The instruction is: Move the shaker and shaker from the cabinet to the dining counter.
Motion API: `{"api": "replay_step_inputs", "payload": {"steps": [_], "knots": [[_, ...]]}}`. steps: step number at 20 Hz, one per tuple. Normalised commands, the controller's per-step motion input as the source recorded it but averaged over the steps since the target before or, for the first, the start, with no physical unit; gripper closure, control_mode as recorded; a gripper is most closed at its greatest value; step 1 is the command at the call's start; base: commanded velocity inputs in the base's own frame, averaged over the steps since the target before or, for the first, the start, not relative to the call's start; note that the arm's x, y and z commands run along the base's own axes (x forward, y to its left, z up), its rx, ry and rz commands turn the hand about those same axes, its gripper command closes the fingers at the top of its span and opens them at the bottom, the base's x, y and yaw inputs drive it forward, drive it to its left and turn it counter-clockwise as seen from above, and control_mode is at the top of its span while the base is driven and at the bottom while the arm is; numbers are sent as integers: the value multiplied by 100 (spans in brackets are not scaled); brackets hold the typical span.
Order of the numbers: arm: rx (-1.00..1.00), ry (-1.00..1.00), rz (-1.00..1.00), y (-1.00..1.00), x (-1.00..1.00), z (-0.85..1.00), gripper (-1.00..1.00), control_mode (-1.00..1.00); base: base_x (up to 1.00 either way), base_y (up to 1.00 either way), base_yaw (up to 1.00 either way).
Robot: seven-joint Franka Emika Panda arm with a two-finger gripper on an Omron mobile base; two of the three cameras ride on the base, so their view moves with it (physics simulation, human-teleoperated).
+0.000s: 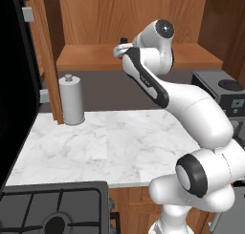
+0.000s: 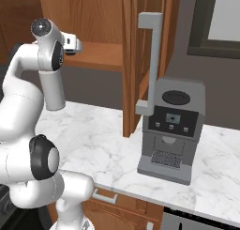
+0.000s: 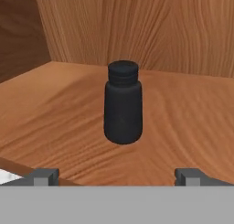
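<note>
Fingertips (image 3: 45, 176) of my gripper (image 3: 116, 177) rise at the bottom of the hand view, set wide apart with nothing between them. Just ahead, centred between the two tips but apart from them, one black shaker (image 3: 122, 103) stands upright on the wooden shelf (image 3: 55, 109) of the cabinet (image 1: 143, 18). Its ridged cap is narrower than its body. Behind it is the cabinet's wood-grain back wall.

From the left base view, my arm reaches up from the lower right, wrist at the front edge of the shelf; a small dark top (image 1: 124, 39) peeks just past the wrist, too small for me to tell what it is. Below the shelf, a tall grey cylinder with a knob (image 1: 72, 100) stands on the marble worktop (image 1: 110, 142), near the open cabinet door. Stove grate (image 1: 52, 207) sits at lower left.

From the right base view, the open cabinet door (image 2: 133, 60) with its grey bar handle (image 2: 151, 60) stands between my hand and a grey coffee machine (image 2: 171, 128) on the worktop.
</note>
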Motion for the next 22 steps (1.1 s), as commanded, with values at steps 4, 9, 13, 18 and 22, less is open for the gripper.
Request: {"api": "replay_step_inputs", "payload": {"steps": [4, 9, 13, 18, 22], "knots": [[0, 4, 0, 8, 26, -3, -100, -100, 0, 0, 0], [0, 3, 0, 7, 29, -7, -100, -100, 0, 0, 0], [0, 1, 0, 1, 32, -5, -100, -100, 0, 0, 0], [0, 0, 0, 0, 32, -5, -100, -100, 0, 0, 0], [0, 0, 0, 1, 21, -6, -100, -100, 0, 0, 0]]}}
